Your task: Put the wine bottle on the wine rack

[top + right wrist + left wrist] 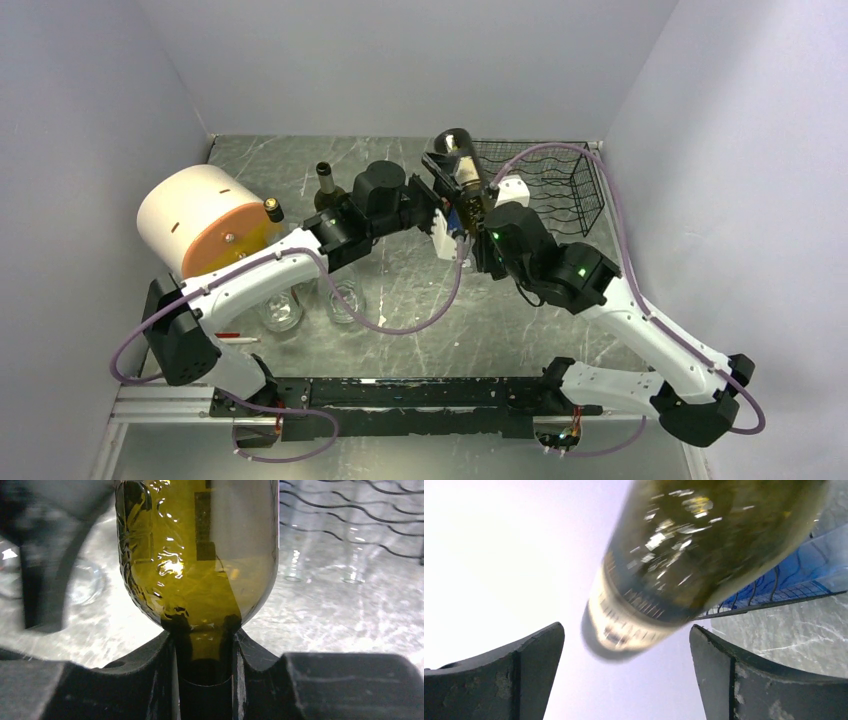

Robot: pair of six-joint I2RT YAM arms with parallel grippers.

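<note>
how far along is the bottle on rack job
Done: the wine bottle is up off the table, its neck clamped in the right gripper. In hand: it is held over the wine rack's left end, with the left gripper open around its base, not touching. Left: laying it on a tier.

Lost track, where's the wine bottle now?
Top view, centre-back: the wine bottle is held up over the wine rack's left end, neck in the right gripper.
</note>
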